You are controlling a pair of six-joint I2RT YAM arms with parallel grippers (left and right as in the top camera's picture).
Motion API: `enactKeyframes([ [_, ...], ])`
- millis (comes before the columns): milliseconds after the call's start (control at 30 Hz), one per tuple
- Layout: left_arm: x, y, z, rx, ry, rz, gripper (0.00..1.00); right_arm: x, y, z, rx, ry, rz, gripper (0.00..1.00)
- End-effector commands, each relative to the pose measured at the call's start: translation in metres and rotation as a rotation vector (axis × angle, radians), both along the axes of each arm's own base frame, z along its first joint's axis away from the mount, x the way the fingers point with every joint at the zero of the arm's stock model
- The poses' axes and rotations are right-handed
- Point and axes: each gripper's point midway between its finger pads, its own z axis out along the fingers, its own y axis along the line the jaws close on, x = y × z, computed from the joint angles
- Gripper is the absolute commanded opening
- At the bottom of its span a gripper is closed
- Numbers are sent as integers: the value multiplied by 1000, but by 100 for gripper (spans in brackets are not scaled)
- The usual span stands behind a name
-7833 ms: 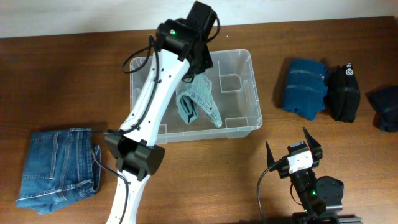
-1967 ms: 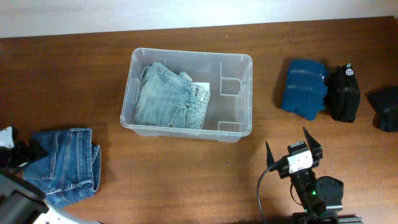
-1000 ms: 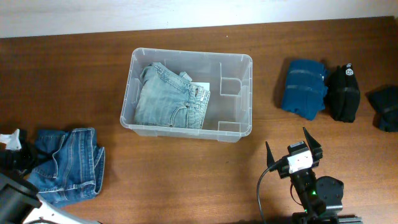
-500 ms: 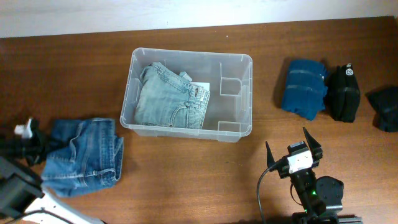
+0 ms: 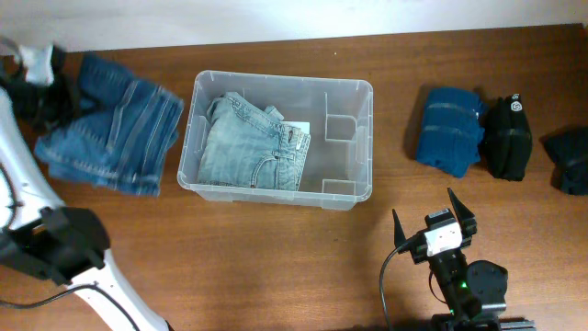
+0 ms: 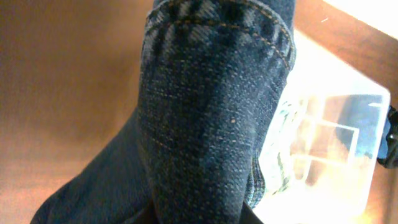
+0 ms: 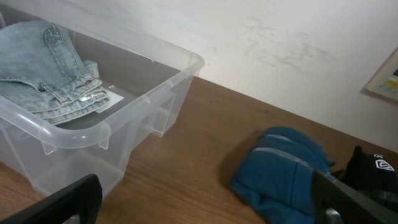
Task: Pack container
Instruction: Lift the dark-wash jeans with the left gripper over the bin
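The container (image 5: pixel 349 198) stands mid-worktop (image 5: pixel 276 267), toward the far side, with pale folded jeans (image 5: pixel 248 145) in its left half. Just left of it, the left gripper (image 5: pixel 50 92) has its jaws clamped on dark blue jeans (image 5: pixel 115 124), which fill its wrist view. The right gripper (image 5: pixel 430 219) sits near right, jaws wide apart, with a blue folded garment (image 5: pixel 448 129) beyond it

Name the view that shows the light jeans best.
Overhead: the light jeans lie whole and unobstructed in the container's left half. Right wrist catches them obliquely, cut by the frame edge. Left wrist: dark jeans mostly block them.
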Motion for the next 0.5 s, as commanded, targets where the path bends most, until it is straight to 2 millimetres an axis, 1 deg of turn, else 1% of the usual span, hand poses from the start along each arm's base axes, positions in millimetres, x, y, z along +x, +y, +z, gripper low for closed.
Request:
enactKeyframes([
  [0,3,-45,85,-10,-216,-10,1,0,-2,-3,-2,5,-9,98],
  [33,3,-55,101,-7,-263,-11,1,0,-2,-3,-2,5,-9,99],
  [67,2,-67,123,-12,-321,-4,1,0,-2,-3,-2,5,-9,98],
  [100,0,-74,135,-23,-351,9,1,0,-2,-3,-2,5,-9,98],
  [200,-5,-94,159,-76,-394,31,1,0,-2,-3,-2,5,-9,98],
  [267,-9,-110,167,-125,-394,34,1,0,-2,-3,-2,5,-9,98],
  [300,-9,-115,168,-141,-388,33,1,0,-2,-3,-2,5,-9,98],
  [467,-10,-154,161,-206,-316,5,1,0,-2,-3,-2,5,-9,98],
])
